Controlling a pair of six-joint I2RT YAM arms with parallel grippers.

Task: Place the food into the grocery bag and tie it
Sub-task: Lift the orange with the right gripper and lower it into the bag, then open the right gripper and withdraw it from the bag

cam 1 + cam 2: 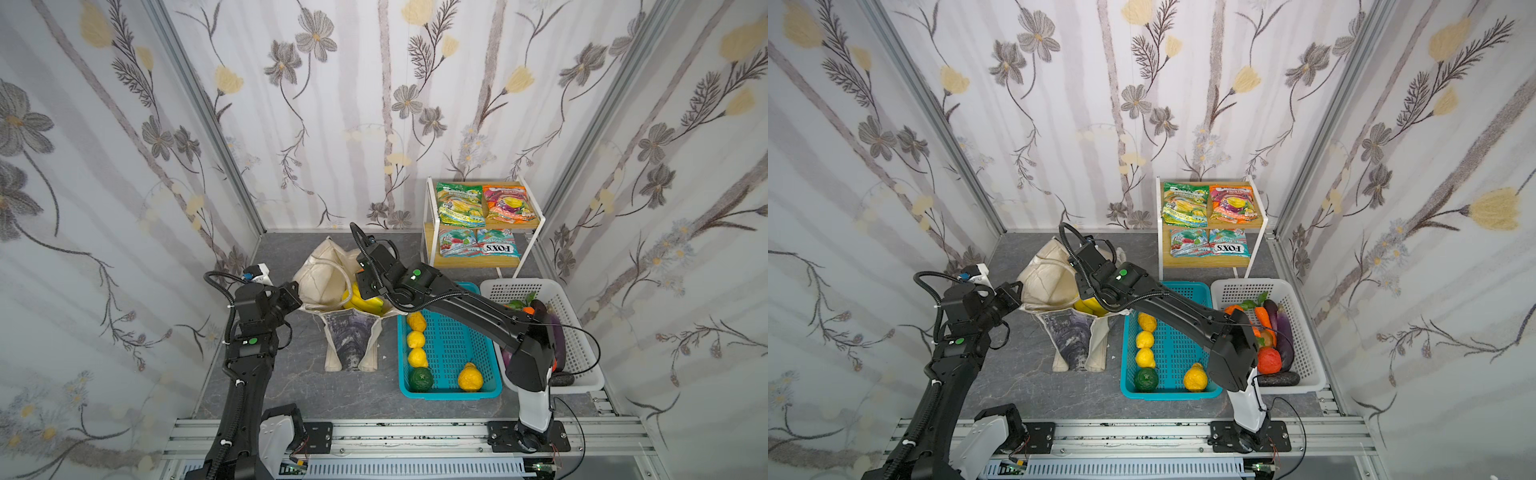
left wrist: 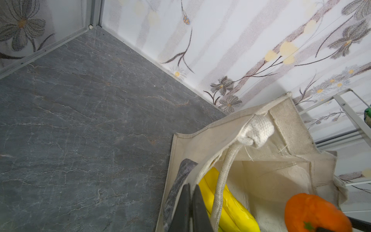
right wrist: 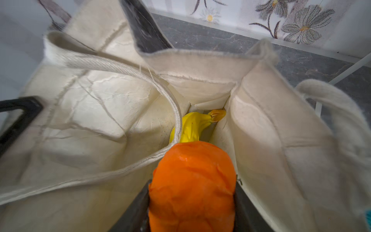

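Note:
The cream grocery bag (image 1: pixel 326 276) (image 1: pixel 1044 276) stands open at the back of the grey table, its print side facing front. A yellow banana bunch (image 1: pixel 368 305) (image 3: pixel 193 124) lies inside it. My left gripper (image 2: pixel 191 192) (image 1: pixel 300 302) is shut on the bag's left rim, pinching the cloth beside a strap handle (image 2: pixel 219 180). My right gripper (image 3: pixel 192 186) reaches into the bag's mouth, shut on an orange (image 3: pixel 192 180) (image 2: pixel 315 213) that hangs just above the bananas. In both top views the right wrist hides the orange.
A teal basket (image 1: pixel 453 345) right of the bag holds several yellow fruits and a green one (image 1: pixel 420 379). A white basket (image 1: pixel 577 345) with vegetables stands further right. A white-framed shelf rack (image 1: pixel 536 208) at the back right carries several candy packets (image 1: pixel 459 203).

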